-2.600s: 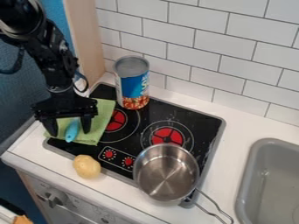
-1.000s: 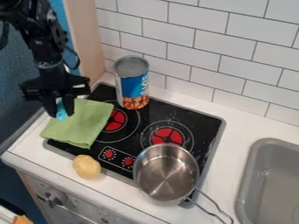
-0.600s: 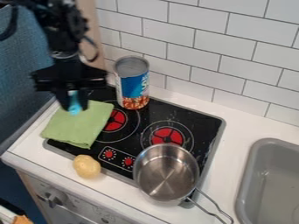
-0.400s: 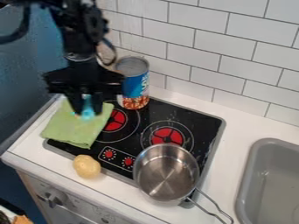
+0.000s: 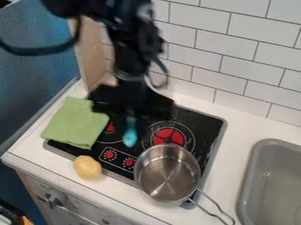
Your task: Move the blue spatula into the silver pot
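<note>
A black gripper [image 5: 130, 124], closed on the blue spatula [image 5: 130, 138], hangs above the black stovetop [image 5: 203, 126]. The spatula points downward from it, and the silver pot [image 5: 167, 176] lies near, toward the lower right, probably a short carry that way.

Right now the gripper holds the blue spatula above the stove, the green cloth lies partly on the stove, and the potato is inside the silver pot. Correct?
No, the potato isn't in the silver pot; the camera view shows it on the counter by the stove. Gripper holding blue spatula above the stove, green cloth partly on it: correct.
</note>
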